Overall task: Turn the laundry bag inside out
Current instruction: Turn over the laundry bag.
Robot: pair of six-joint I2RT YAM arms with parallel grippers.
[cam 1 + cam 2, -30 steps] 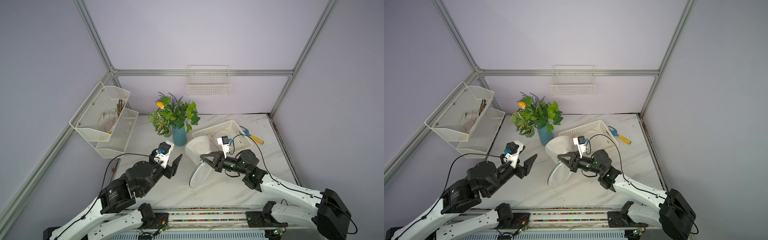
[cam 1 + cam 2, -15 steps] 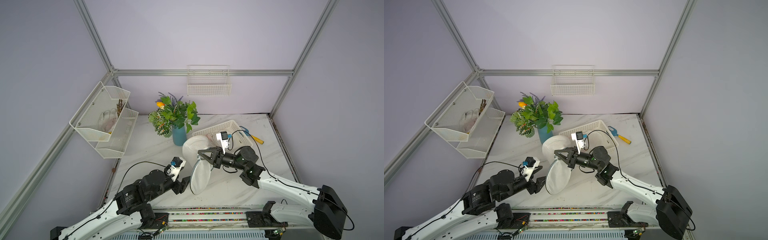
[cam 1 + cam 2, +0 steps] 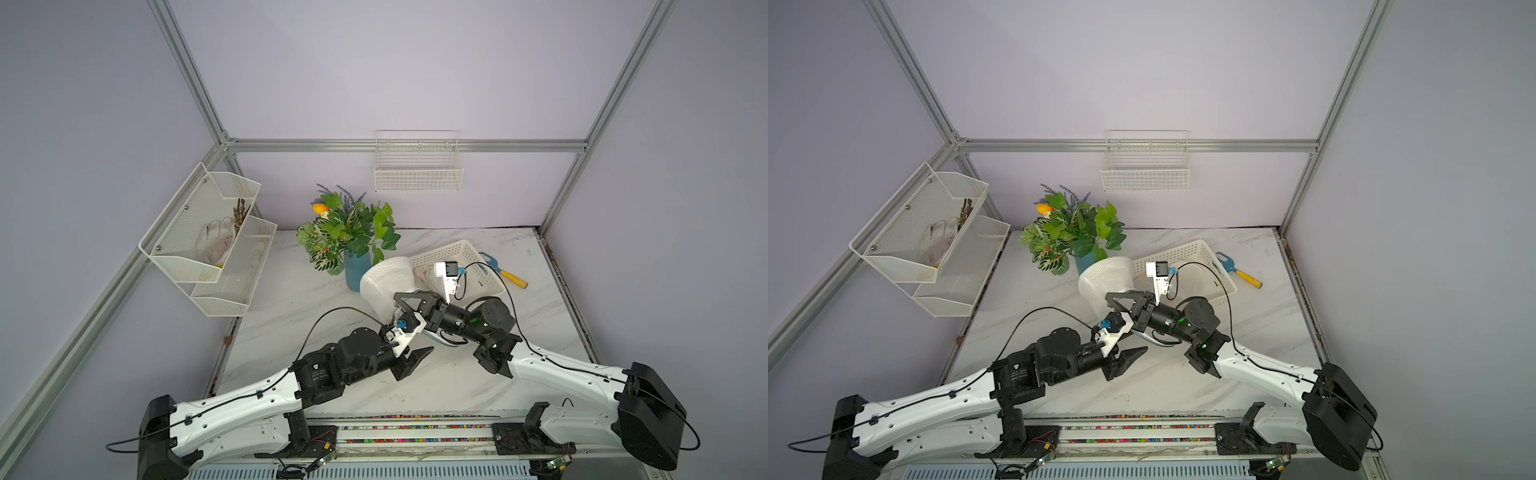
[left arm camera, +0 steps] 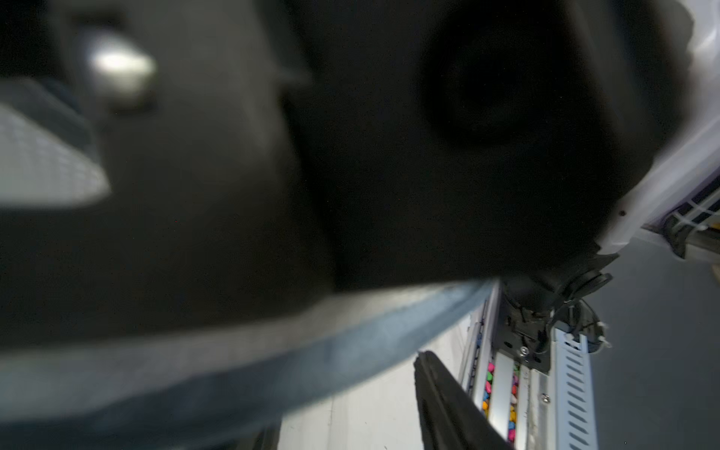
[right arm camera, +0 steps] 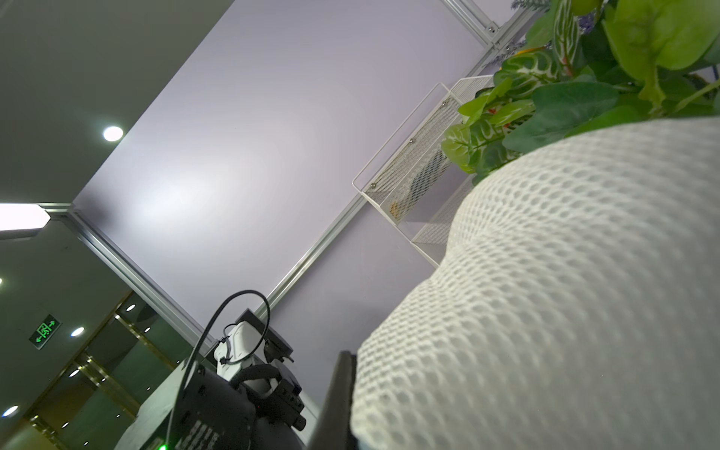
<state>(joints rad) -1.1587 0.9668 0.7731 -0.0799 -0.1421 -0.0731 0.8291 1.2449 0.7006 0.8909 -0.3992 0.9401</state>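
Two arms meet close to the blue vase in both top views. The white mesh laundry bag bulges up right beside that vase, and its lower part is hidden behind the arms. The right pincer is clamped tight on the bag's mesh on the side away from the vase. The left pincer sits a little farther from the vase. Only one dark finger of it shows, so I cannot tell how wide it stands. A white slotted basket lies beyond the bag from the vase, on the marble worktop. In the left wrist view nearly everything is a dark, blurred bulk close to the lens. A blue-trimmed rim of the bag sweeps across it. One finger stands just beside that rim, though whether they touch I cannot say, and pale worktop lies behind. In the right wrist view the bag fills much of the frame as a taut honeycomb bulge. A black finger lies flat against its edge, and the vase's green leaves show just behind the mesh.
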